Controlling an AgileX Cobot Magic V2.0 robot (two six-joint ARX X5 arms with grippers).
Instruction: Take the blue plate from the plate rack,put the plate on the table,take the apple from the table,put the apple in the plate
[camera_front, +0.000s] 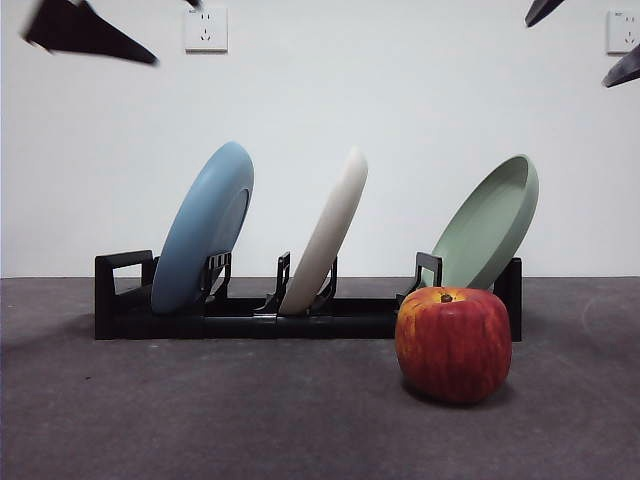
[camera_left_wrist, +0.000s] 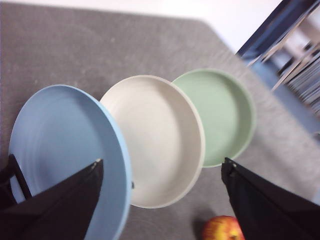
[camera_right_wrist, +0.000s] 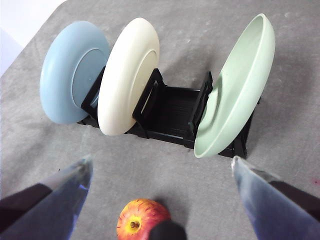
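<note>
The blue plate (camera_front: 205, 225) leans in the left slot of the black plate rack (camera_front: 250, 318), which stands on the table (camera_front: 200, 420). A red apple (camera_front: 453, 343) sits on the table in front of the rack's right end. My left gripper (camera_left_wrist: 162, 162) hovers open above the plates, with the blue plate (camera_left_wrist: 60, 145) nearest to it and the apple (camera_left_wrist: 222, 229) low between its jaws. High over the apple (camera_right_wrist: 141, 219), my right gripper (camera_right_wrist: 161, 161) is open too and looks down on the rack (camera_right_wrist: 170, 110) and blue plate (camera_right_wrist: 72, 72). Neither gripper holds anything.
A cream-white plate (camera_front: 325, 235) leans in the middle slot and a pale green plate (camera_front: 490, 225) in the right slot. Only black arm tips show at the front view's top corners. The table's edge and a white wall lie behind the rack.
</note>
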